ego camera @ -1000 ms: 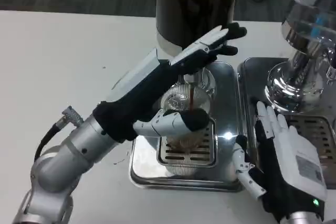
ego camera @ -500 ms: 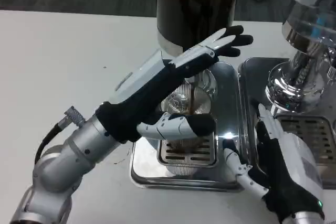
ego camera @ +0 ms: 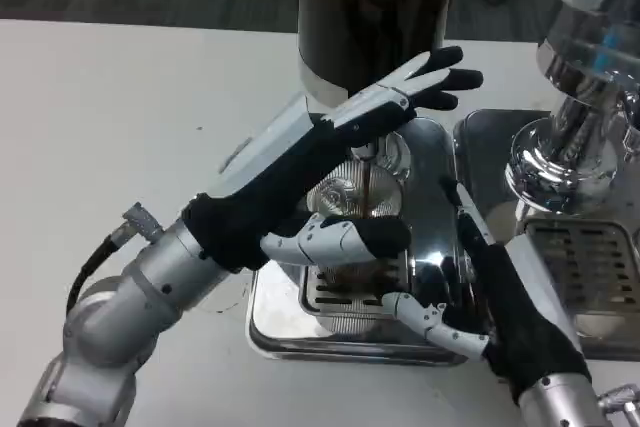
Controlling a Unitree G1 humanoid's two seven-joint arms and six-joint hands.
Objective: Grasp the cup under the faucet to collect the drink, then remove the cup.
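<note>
The left hand point(ego camera: 340, 162) reaches over the shiny silver drip tray point(ego camera: 432, 172), fingers spread, thumb held well above the clear plastic cup point(ego camera: 352, 222). The cup stands on the tray's grate under the faucet point(ego camera: 366, 152) of the big dark drink dispenser point(ego camera: 375, 17); a thin brown stream falls into it. The right hand point(ego camera: 490, 292) hovers just beside the cup, fingers apart, holding nothing.

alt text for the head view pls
A left hand reaches to the dark dispenser's faucet as brown drink streams into a clear cup on a steel drip tray; the right hand nears the cup, fingers apart.
</note>
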